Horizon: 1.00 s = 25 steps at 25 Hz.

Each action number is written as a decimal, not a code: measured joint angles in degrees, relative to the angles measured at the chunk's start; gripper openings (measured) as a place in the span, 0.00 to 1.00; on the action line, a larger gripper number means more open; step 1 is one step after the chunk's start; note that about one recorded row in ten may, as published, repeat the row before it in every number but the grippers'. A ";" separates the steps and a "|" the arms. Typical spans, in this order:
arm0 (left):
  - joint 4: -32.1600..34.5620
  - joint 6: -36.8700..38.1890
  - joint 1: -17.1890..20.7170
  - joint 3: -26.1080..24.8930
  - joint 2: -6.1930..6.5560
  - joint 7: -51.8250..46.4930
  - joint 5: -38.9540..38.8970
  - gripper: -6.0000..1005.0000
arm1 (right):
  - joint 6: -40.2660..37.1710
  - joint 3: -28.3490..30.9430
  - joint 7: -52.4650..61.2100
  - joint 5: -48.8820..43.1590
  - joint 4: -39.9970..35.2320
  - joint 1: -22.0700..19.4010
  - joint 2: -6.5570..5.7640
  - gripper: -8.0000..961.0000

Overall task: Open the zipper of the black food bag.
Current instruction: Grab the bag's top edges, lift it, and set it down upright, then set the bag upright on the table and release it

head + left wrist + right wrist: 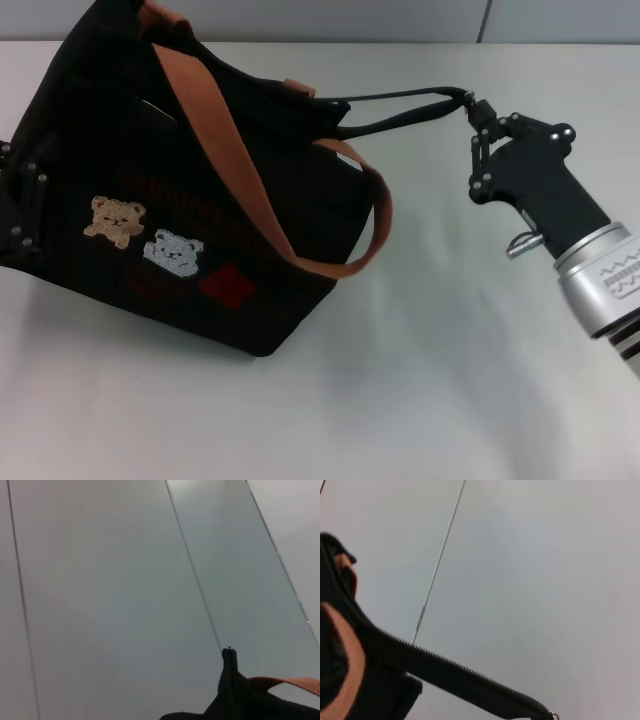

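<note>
The black food bag (200, 230) stands at the table's left, with bear patches and a red mark on its front. Its zipper (400, 97) is drawn out to the right as a black strip from the bag's top rim. My right gripper (476, 108) is shut on the far end of that strip, right of the bag. The right wrist view shows the zipper's teeth (470, 674) and a small silver ring at its end. My left gripper (18, 200) is at the bag's left end, shut on its fabric. A ridge of the black bag (235, 690) shows in the left wrist view.
A rust-brown strap (230, 170) loops over the bag's front and hangs off its right side. The white table (450, 380) stretches in front of and right of the bag. A grey wall with panel seams runs behind.
</note>
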 joint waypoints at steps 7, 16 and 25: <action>-8.93 -4.41 -0.31 -6.56 -0.12 6.09 -0.05 0.10 | -6.72 3.53 9.81 6.20 0.57 -1.68 -0.02 0.12; -14.57 -12.17 -2.84 -7.84 -0.21 0.43 -0.01 0.11 | -9.78 3.50 27.23 7.87 -4.72 -1.75 -0.38 0.30; -11.33 -12.11 -2.37 -8.55 0.27 -13.24 0.32 0.15 | -12.71 2.45 41.96 5.26 -11.09 -1.75 -0.75 0.73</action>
